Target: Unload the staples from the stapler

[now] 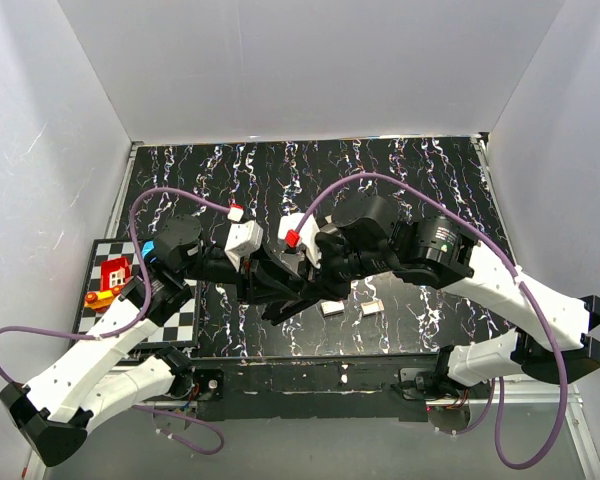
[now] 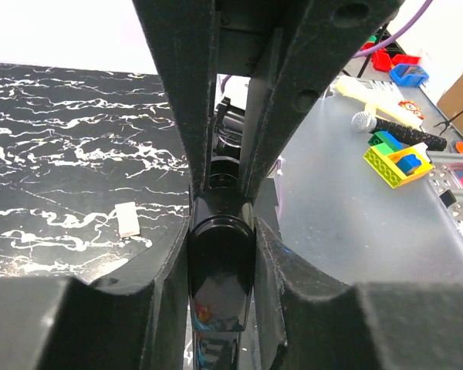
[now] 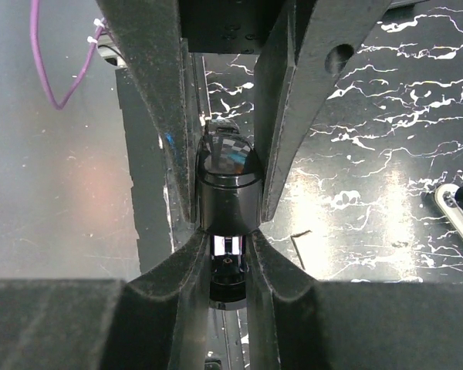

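over the middle of the black marbled table [image 1: 410,190], your two arms meet on the stapler [image 2: 220,270]. the left gripper [image 2: 222,212] is clamped on one end and the right gripper [image 3: 228,204] on the other. no staple strip shows clear of it, so the unloading looks barely begun. two small pale blocks [image 1: 331,308] [image 1: 371,307] lie on the table nearby, and you can't tell whether they're staples.

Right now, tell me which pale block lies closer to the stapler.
The left pale block, next to the stapler; the right pale block sits farther away.

marbled table [image 1: 380,180]; two pale blocks [image 1: 332,308] on it
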Motion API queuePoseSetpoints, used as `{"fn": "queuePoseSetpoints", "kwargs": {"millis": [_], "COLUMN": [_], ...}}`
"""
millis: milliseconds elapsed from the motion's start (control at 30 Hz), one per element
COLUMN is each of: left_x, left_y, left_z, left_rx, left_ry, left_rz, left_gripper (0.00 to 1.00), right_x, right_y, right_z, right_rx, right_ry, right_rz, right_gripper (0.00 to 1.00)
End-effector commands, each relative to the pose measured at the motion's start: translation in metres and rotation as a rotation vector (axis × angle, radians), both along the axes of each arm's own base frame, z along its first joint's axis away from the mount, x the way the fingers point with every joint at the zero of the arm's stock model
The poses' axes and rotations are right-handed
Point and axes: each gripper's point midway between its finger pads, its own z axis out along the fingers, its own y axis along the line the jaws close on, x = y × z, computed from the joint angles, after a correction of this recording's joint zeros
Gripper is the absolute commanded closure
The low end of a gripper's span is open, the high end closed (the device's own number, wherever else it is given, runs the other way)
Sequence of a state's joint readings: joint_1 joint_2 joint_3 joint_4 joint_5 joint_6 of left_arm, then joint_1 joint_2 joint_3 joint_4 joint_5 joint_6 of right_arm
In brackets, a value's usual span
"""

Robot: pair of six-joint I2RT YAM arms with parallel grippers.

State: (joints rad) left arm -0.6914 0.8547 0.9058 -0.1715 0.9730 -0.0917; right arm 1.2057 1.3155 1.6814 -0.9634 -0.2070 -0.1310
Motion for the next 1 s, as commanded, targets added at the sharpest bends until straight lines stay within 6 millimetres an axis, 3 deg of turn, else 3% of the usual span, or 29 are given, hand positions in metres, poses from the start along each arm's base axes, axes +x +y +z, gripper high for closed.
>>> {"fn": "queuePoseSetpoints", "kwargs": {"millis": [0, 167, 300, 467, 767, 967], "left_x": [0.003, 0.001, -0.001, -0.009, -0.011, -0.007], "left_y": [0.001, 0.007, 0.011, 0.018, 0.018, 0.012], "left_z": [-0.003, 0.011, 0.03, 0.06, 0.074, 0.068], "left_rx": [0.001, -0.041, -0.087, -0.167, -0.208, -0.187], "left_ry": [-0.004, -0.048, -0.074, -0.107, -0.101, -0.077], "left_rz": [0.021, 0.058, 0.083, 0.097, 0.095, 0.081], "left_gripper": [1.0, 1.0, 1.0, 1.0, 1.0, 1.0], "right_x": [-0.004, -0.011, -0.024, -0.034, -0.045, -0.039], "right_y": [0.004, -0.008, -0.016, -0.02, -0.029, -0.027], "right_z": [0.039, 0.013, -0.035, -0.072, -0.097, -0.083], "right_rx": [0.141, 0.124, 0.104, 0.142, 0.177, 0.216], "right_ry": [-0.039, 0.007, 0.113, 0.228, 0.307, 0.273], "right_rz": [0.024, 0.008, -0.007, -0.075, -0.118, -0.132], "right_gripper": [0.99, 0.99, 0.99, 0.99, 0.99, 0.99]}}
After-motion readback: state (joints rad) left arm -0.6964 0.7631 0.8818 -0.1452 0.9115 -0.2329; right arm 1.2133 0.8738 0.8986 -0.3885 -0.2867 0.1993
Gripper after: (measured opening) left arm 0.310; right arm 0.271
